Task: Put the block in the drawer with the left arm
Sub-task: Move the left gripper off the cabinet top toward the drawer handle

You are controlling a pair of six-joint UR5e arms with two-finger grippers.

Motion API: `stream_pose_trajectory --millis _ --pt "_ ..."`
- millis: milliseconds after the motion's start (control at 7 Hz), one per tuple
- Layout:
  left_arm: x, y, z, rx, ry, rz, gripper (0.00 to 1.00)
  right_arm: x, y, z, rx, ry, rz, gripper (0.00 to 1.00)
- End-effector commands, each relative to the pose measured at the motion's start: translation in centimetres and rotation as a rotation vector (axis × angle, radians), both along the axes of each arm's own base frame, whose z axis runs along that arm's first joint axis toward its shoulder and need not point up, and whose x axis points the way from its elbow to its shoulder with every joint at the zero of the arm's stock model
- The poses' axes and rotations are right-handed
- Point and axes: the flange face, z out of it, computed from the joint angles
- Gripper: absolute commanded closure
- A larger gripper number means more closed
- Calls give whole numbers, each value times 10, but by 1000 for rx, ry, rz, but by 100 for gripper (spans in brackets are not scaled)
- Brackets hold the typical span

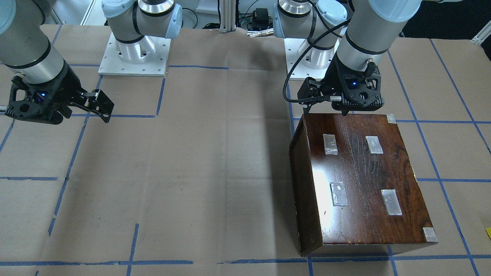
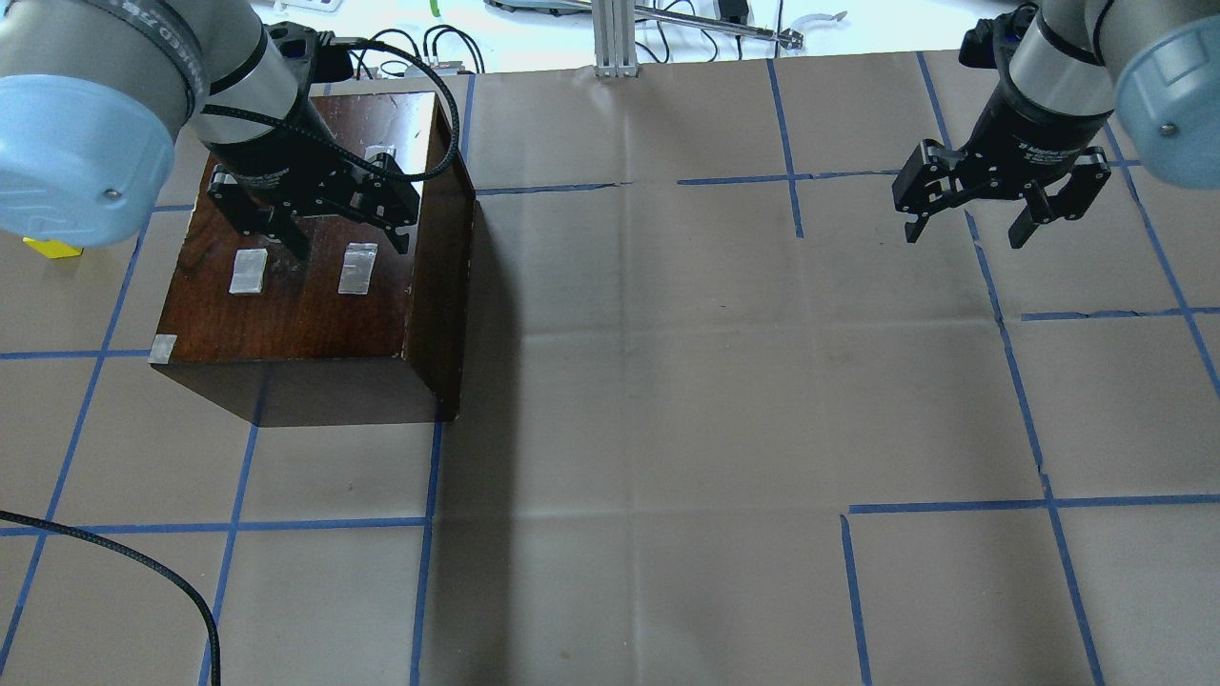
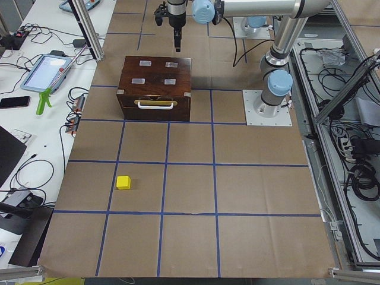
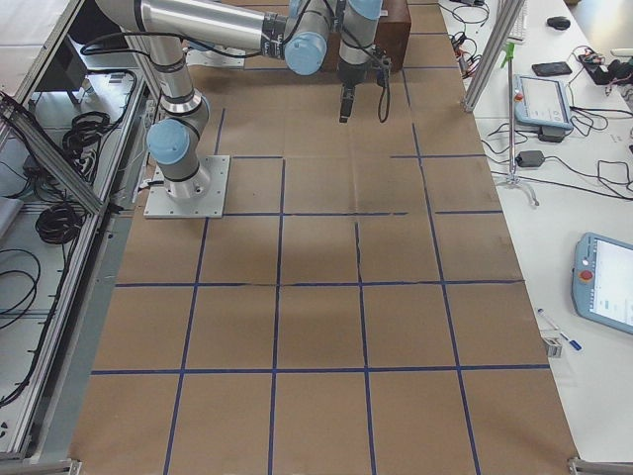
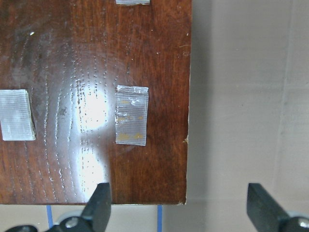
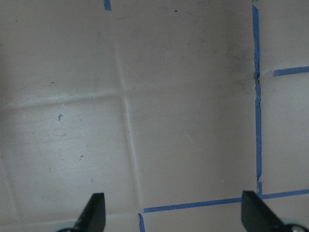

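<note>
The yellow block [image 3: 123, 182] lies on the brown paper well away from the dark brown box [image 2: 315, 295]; it shows as a sliver at the overhead view's left edge [image 2: 52, 248]. The drawer is pushed into the box, so its pale tray is hidden; only the front with a pale handle [image 3: 155, 104] shows. My left gripper [image 2: 348, 246] hovers open and empty over the box's top, near its corner [image 5: 179, 208]. My right gripper [image 2: 965, 235] hangs open and empty over bare paper [image 6: 175, 215].
The box's top carries several tape patches [image 5: 131, 115]. Blue tape lines [image 2: 1010, 381] grid the paper-covered table. Both arm bases [image 1: 134, 53] stand at the robot's edge. Tablets and cables [image 3: 44, 71] lie beyond the table's side.
</note>
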Motion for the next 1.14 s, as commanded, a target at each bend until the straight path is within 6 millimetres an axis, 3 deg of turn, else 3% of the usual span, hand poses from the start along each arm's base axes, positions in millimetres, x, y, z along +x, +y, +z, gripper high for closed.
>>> stream_pose_trajectory --millis 0,571,714,1000 --pt "0 -2 0 1 0 1 1 0 0 0 -1 0 0 0" --pt "2 -5 1 -3 0 0 1 0 0 0 -1 0 0 0" --pt "15 -10 8 -17 9 23 1 0 0 0 1 0 0 0" --pt "73 -20 14 -31 14 105 1 0 0 0 -1 0 0 0"
